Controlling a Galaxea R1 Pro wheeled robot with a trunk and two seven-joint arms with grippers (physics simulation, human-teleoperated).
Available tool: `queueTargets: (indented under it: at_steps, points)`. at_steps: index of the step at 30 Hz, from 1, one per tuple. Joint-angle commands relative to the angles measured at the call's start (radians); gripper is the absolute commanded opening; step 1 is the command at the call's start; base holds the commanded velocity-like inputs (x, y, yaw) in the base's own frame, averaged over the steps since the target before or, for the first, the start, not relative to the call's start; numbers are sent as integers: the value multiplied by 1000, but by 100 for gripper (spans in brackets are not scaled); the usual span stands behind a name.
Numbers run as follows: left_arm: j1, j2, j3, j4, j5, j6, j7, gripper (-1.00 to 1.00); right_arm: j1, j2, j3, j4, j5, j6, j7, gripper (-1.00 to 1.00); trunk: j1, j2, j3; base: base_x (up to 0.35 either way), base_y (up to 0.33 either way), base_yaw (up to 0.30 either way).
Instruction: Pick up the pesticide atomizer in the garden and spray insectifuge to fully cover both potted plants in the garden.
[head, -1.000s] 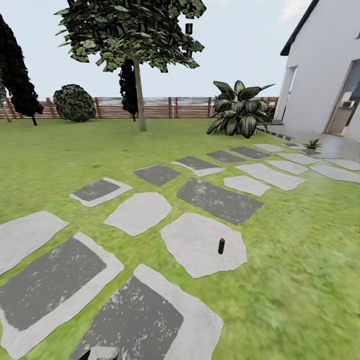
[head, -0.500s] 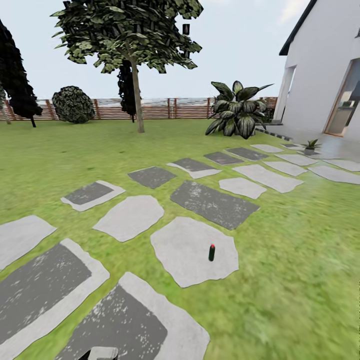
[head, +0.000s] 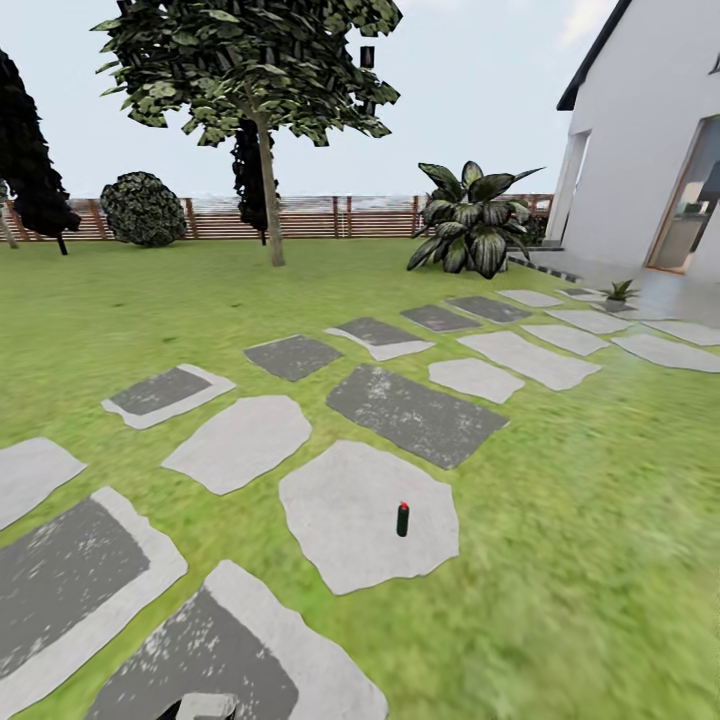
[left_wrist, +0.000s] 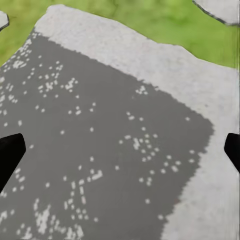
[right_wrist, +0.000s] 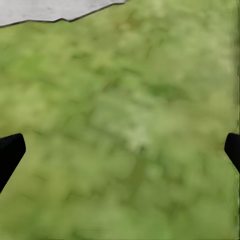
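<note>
Pesticide atomizer (head: 402, 519), a small dark green upright canister with a red tip, stands on the pale grey irregular stepping stone (head: 350, 500) ahead of me and a little right of centre in the head view. Over the last second it has slid down and leftward in that view, and the whole scene shifted with it, so I read this as my base rolling toward it rather than the sprayer moving. That means the approach is underway but I judge I am not yet within arm's reach; the pick-up has not begun. Farther out, one small potted plant (head: 620, 292) with pointed green leaves sits on the grey paving by the white house (head: 640, 150), well apart from the sprayer; I cannot make out the second one. Beyond lie the big striped-leaf bush (head: 475, 232), the tree (head: 262, 120) and the brown slatted fence (head: 300, 216). My left pincer (left_wrist: 120, 150) hangs released over a dark speckled stone (left_wrist: 100, 150), its black tips wide apart with nothing between them; my right pincer (right_wrist: 120, 150) is likewise spread and empty over the green lawn (right_wrist: 125, 125).
</note>
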Motion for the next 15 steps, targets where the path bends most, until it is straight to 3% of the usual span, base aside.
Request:
queueTargets:
  at_steps: [1, 15]
  points:
    - [-1, 0, 2, 1, -7, -4, 2, 100, -1, 0, -3, 1, 1, -3, 0, 100, 0, 0, -1, 161, -242, 0]
    - [-1, 0, 2, 1, -7, -4, 2, 100, -1, 0, -2, 0, 1, -3, 0, 100, 0, 0, -1, 160, -242, 0]
